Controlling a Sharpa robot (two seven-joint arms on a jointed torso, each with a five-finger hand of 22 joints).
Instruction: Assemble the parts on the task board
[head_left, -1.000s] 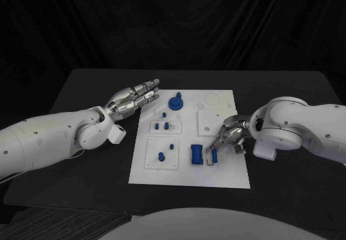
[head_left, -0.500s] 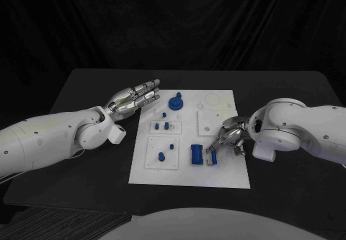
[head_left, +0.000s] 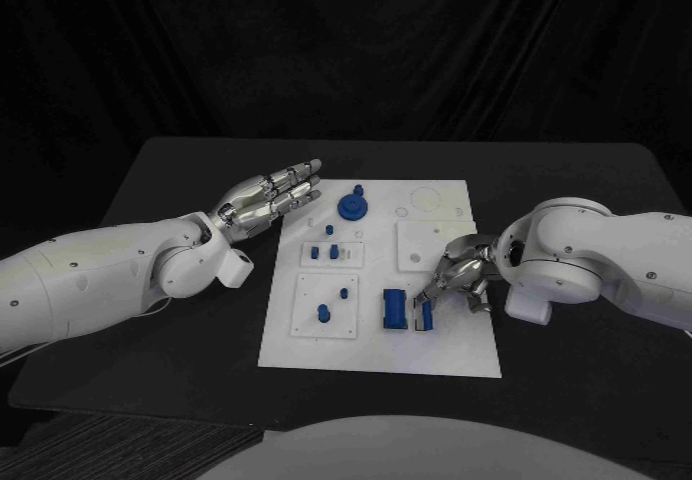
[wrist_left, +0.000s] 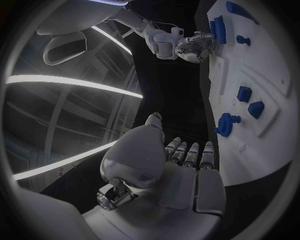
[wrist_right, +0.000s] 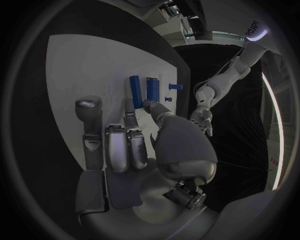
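1. Two arms flank the task board in mid-frame, and the right is far nearer the work.
2. Left hand, upper left of the board, hovers flat, fingers together, holding nothing.
3. Right hand reaches fingertips at the upright blue bars, long axes running up-frame; it very likely pinches the smaller one.

The left arm reaches in across the bench's left side, its hand held flat and open, fingers straight and close together, holding nothing (the palm looks turned partly upward). The right arm bends in from the right, its hand tipped downward with fingers curled toward their tips. The right hand very likely grips the smaller blue bar. The two hands are well apart.
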